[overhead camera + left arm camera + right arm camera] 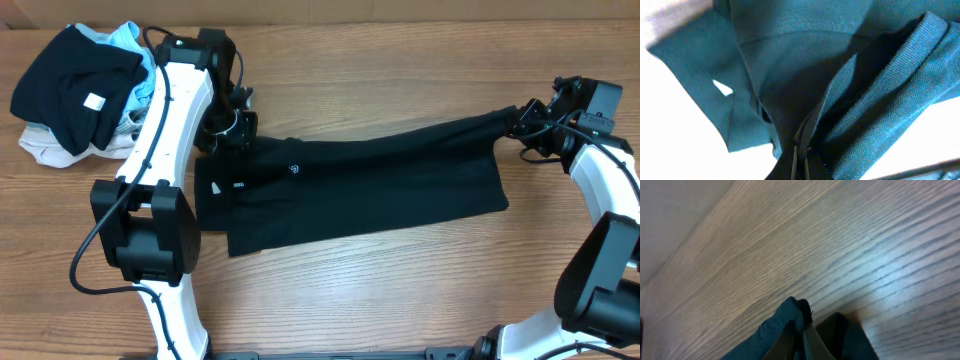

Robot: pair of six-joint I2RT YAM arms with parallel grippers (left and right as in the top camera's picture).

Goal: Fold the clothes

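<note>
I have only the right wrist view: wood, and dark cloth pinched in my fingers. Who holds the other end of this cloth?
Observer: The left gripper, shut on the black polo shirt's opposite end.
Operator: Where is the rest of the shirt?
Observer: Overhead, it lies stretched across the table up to your right gripper.
Operator: Anything else nearby?
Observer: A pile of other clothes, beyond the left arm, apart from the shirt.
</note>
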